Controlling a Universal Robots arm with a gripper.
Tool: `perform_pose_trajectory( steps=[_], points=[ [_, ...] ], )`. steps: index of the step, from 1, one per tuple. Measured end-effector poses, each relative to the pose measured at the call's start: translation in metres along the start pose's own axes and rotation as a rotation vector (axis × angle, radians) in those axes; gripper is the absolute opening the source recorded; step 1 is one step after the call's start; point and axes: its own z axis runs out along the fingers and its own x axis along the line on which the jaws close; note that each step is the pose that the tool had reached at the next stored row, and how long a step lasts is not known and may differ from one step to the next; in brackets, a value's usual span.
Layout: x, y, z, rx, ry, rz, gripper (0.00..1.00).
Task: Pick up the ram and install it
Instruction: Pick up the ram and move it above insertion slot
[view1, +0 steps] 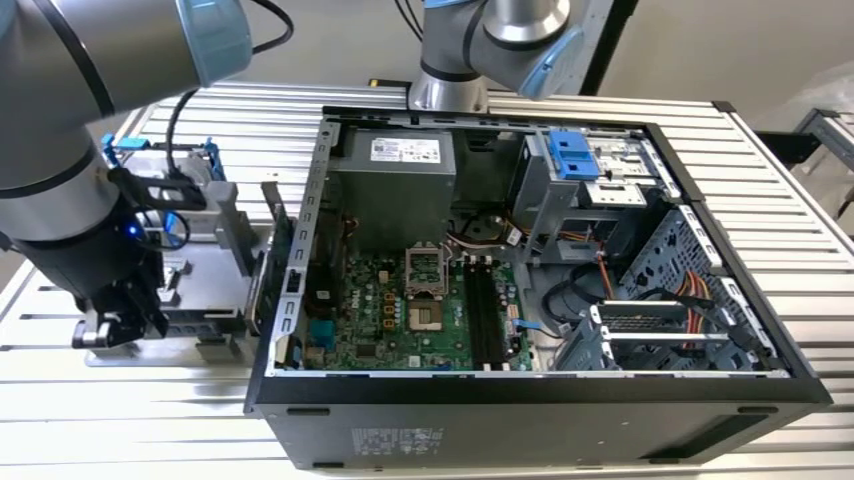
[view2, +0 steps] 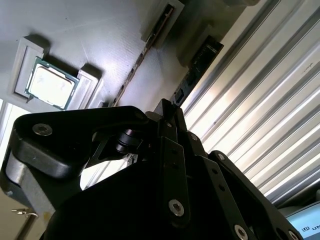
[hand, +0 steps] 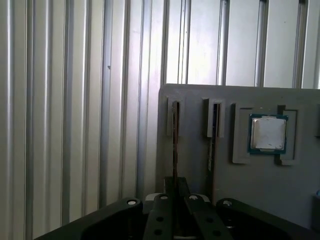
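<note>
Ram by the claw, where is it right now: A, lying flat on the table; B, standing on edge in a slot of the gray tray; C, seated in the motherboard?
B: in the first wrist view the ram stands on edge in a slot of the tray, right at the claw.

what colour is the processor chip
The processor chip is silver with a green edge; first wrist view.

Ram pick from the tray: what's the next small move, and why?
Probably a short, straight lift, once the grip is sure. In the first wrist view the pincer sits in line with the ram, which stands on edge in the grey tray. A second stick stands close beside it, so sideways drift looks risky.
</note>
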Motion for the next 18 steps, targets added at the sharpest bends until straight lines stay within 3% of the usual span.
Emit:
perform_pose_trajectory(
  steps=[18],
  points=[
    [0.0002, 0.0001, -0.0112, 0.0000, -0.0003, 0.012, 0.00]
  ],
)
